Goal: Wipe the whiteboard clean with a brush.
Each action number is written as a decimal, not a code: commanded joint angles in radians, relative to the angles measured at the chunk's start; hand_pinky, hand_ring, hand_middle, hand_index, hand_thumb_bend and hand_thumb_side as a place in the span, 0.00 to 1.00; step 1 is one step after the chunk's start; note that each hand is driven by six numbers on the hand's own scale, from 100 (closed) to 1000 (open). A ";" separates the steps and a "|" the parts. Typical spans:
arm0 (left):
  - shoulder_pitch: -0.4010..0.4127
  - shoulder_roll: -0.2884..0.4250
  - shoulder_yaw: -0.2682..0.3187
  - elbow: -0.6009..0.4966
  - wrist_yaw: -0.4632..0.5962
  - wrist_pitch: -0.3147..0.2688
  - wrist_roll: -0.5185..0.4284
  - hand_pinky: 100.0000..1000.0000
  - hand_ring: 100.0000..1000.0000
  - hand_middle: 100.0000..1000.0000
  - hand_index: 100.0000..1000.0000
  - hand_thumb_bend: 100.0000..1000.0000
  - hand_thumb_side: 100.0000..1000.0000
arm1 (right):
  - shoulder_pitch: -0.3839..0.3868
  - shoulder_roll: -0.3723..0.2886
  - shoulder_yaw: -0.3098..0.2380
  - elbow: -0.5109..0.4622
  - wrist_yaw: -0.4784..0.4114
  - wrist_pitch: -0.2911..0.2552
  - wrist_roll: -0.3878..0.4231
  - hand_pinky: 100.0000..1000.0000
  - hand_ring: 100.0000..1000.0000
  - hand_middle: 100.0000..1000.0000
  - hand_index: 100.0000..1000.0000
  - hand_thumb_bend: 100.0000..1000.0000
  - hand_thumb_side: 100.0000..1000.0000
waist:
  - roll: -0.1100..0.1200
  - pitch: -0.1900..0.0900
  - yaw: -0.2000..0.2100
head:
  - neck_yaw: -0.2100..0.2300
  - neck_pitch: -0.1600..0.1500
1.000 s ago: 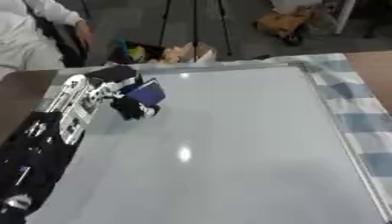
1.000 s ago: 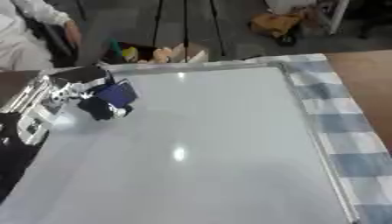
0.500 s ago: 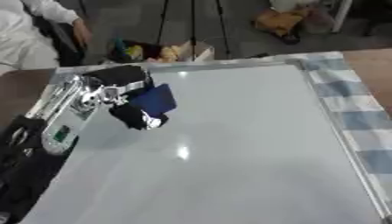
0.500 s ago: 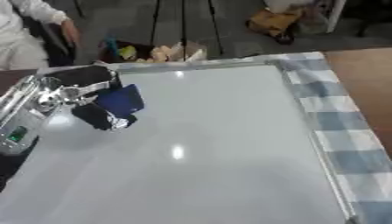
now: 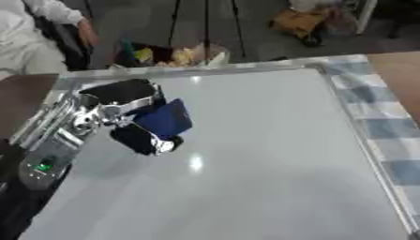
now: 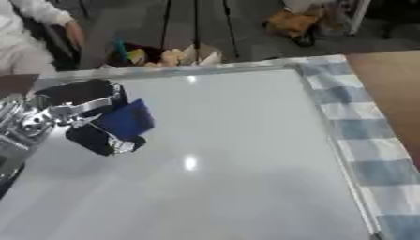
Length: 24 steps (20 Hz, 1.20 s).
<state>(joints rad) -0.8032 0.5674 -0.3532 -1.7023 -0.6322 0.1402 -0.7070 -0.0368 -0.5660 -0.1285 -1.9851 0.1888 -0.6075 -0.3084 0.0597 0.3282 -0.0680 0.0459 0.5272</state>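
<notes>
Black fingers (image 5: 141, 140) of the left hand (image 5: 123, 110) are curled around a dark blue brush (image 5: 166, 119), clamping it between the fingers below and the black upper part of the hand above. One blue face of the brush is turned up and toward the right of the view. The brush does not touch the surface beneath it.

Silver joints connect the hand to the left forearm (image 5: 57, 136), which enters from the lower left edge of the view and carries a small green light near its lower end.

Hand and brush sit over the upper left area of the whiteboard (image 5: 262, 159), near its left edge. The board lies flat, with a pale, glossy surface showing one bright reflection near the centre and a metal frame (image 5: 197, 70) along its far and right sides. No marks are visible on the surface.

Beside the right frame edge lies a blue and white checked cloth (image 6: 361, 136), and beyond it a brown table (image 6: 390, 84) surface is exposed. The right hand appears in neither view.
</notes>
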 commanded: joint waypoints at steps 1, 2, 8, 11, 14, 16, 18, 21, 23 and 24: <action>-0.003 0.044 -0.003 -0.066 0.086 0.054 -0.025 0.00 0.19 0.08 0.10 0.00 0.23 | -0.009 -0.012 -0.004 -0.015 0.015 0.005 0.001 0.76 0.79 0.66 0.84 0.00 0.99 | -0.004 -0.014 0.001 | -0.004 0.005; -0.001 0.045 -0.006 -0.079 0.105 0.068 -0.032 0.00 0.19 0.08 0.10 0.00 0.24 | -0.009 -0.011 -0.003 -0.015 0.017 0.006 0.001 0.76 0.79 0.66 0.84 0.00 0.99 | -0.004 -0.013 0.001 | -0.004 0.005; -0.015 0.031 -0.058 -0.110 0.131 0.098 -0.100 0.00 0.20 0.09 0.11 0.00 0.25 | -0.010 -0.007 0.002 -0.015 0.021 0.010 0.002 0.76 0.79 0.66 0.84 0.00 0.99 | -0.004 -0.015 0.000 | 0.000 0.007; -0.026 0.021 -0.080 -0.107 0.128 0.101 -0.126 0.00 0.20 0.09 0.11 0.00 0.26 | -0.010 -0.009 0.003 -0.015 0.020 0.011 0.004 0.76 0.79 0.66 0.84 0.00 0.99 | -0.002 -0.017 -0.001 | 0.002 0.009; -0.034 0.015 -0.101 -0.095 0.128 0.103 -0.147 0.00 0.22 0.11 0.11 0.00 0.30 | -0.011 -0.011 0.004 -0.015 0.016 0.011 0.006 0.76 0.79 0.66 0.84 0.00 0.99 | 0.000 -0.018 -0.003 | 0.002 0.009; -0.039 0.010 -0.110 -0.082 0.127 0.102 -0.159 0.00 0.24 0.12 0.13 0.00 0.35 | -0.011 -0.012 0.005 -0.015 0.015 0.011 0.008 0.76 0.79 0.66 0.84 0.00 0.99 | 0.001 -0.019 -0.005 | 0.002 0.009; -0.045 0.007 -0.118 -0.070 0.123 0.093 -0.174 0.00 0.27 0.15 0.16 0.00 0.41 | -0.012 -0.012 0.007 -0.015 0.015 0.011 0.012 0.76 0.79 0.66 0.84 0.00 0.99 | 0.002 -0.019 -0.006 | 0.002 0.009; -0.055 0.001 -0.141 -0.043 0.099 0.057 -0.197 0.05 0.34 0.22 0.23 0.00 0.50 | -0.014 -0.012 0.009 -0.015 0.014 0.013 0.016 0.76 0.79 0.66 0.84 0.00 0.99 | 0.005 -0.019 -0.009 | 0.001 0.010; -0.058 -0.005 -0.154 -0.020 0.082 0.031 -0.199 0.10 0.41 0.29 0.29 0.00 0.52 | -0.015 -0.012 0.010 -0.015 0.014 0.014 0.018 0.76 0.79 0.66 0.84 0.00 0.99 | 0.006 -0.018 -0.010 | 0.002 0.009; -0.058 -0.007 -0.163 -0.007 0.073 0.016 -0.200 0.12 0.42 0.31 0.31 0.00 0.53 | -0.015 -0.012 0.010 -0.015 0.013 0.014 0.019 0.76 0.79 0.66 0.84 0.00 0.99 | 0.007 -0.018 -0.011 | 0.003 0.008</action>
<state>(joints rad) -0.8403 0.5526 -0.5132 -1.7137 -0.5476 0.1710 -0.9019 -0.0446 -0.5589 -0.1154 -1.9851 0.2034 -0.5930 -0.2935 0.0716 0.3311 -0.0793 0.0463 0.5350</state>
